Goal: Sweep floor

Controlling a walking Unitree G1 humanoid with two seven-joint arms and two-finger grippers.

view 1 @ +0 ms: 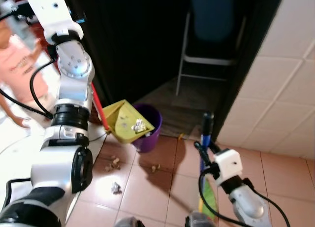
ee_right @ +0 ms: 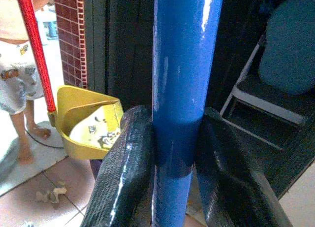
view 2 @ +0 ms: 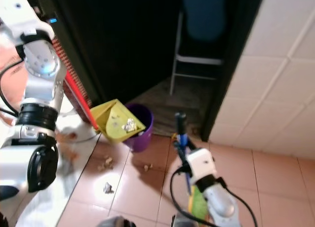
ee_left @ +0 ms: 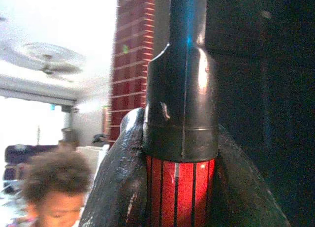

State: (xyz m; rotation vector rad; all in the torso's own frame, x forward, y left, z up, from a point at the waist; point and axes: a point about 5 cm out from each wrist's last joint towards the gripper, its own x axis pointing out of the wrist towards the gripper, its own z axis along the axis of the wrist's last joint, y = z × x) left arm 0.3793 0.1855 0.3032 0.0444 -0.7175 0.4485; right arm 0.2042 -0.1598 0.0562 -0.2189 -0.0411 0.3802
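Your left gripper [ee_left: 179, 187] is pinched on the red handle [view 1: 98, 105], fingers [ee_left: 115, 187] pressed to either side just below its black end cap [ee_left: 181, 104]. The left arm is raised high at the left; the handle slants down and right from it to the yellow dustpan [view 1: 129, 121].

The dustpan hangs tilted over the purple bin [view 1: 147, 133], its mouth toward the bin's rim, touching or just above it; you cannot tell which. In the pan: a crumpled white paper wad [view 1: 138, 124] and a few small scraps. The bin's inside is partly hidden by the pan.

Your right gripper [ee_right: 172, 158] is clamped around the blue broom pole [ee_right: 184, 74], one finger on each side. In the head views the pole stands near-right, almost upright, black grip [view 1: 207, 122] at its top, green bristles [view 1: 210, 197] low beside the right arm.

On the tile floor [view 1: 275, 168], near of the bin: brown crumbs [view 1: 114, 163], another bit [view 1: 155, 167] to their right, and a paper wad [view 1: 116, 188] nearer you.

Far behind, in a dark doorway, a folding chair [view 1: 209, 45]. A person in pink [view 1: 17, 64] stands at far left, blurred.
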